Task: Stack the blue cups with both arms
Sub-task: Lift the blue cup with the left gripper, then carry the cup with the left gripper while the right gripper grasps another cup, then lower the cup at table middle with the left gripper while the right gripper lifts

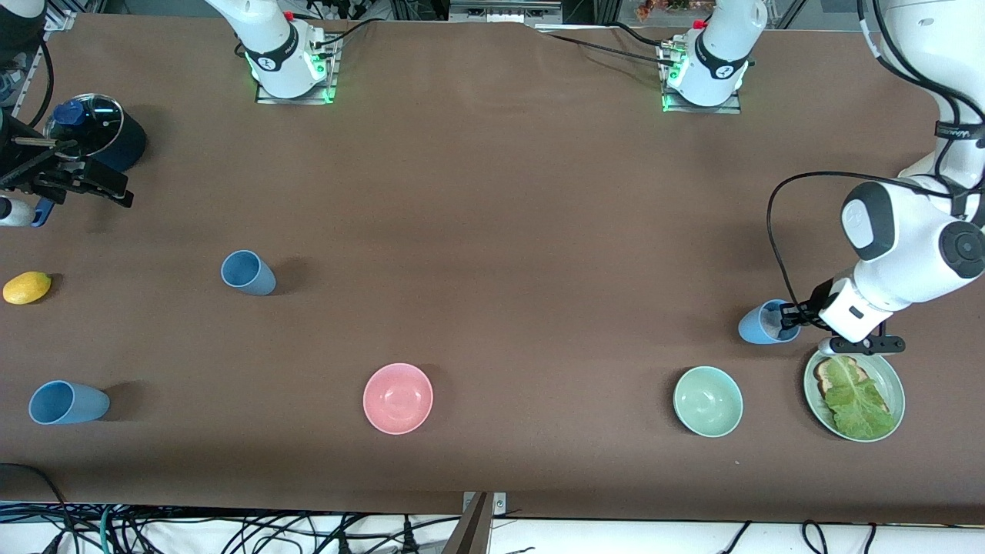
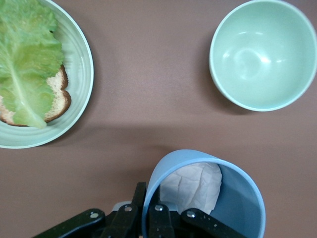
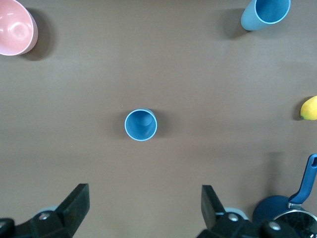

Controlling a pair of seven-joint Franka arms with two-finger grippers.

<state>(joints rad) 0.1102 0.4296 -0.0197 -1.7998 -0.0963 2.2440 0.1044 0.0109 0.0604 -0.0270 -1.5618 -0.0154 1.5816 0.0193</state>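
Three blue cups show. One cup (image 1: 760, 325) (image 2: 233, 198) is held up off the table beside the plate at the left arm's end with crumpled white paper inside; my left gripper (image 1: 788, 316) (image 2: 150, 204) is shut on its rim, one finger inside and one outside. A second cup (image 1: 248, 272) (image 3: 140, 125) stands toward the right arm's end. A third cup (image 1: 65, 402) (image 3: 265, 12) stands nearer the front camera. My right gripper (image 1: 92, 181) (image 3: 143, 198) hangs open and holds nothing, above the table beside the saucepan.
A navy lidded saucepan (image 1: 108, 131) (image 3: 285, 215) and a lemon (image 1: 27, 287) (image 3: 309, 108) sit at the right arm's end. A pink bowl (image 1: 398, 398) (image 3: 15, 27), a pale green bowl (image 1: 708, 401) (image 2: 262, 54) and a plate (image 1: 899, 385) (image 2: 81, 74) with bread and lettuce line the front.
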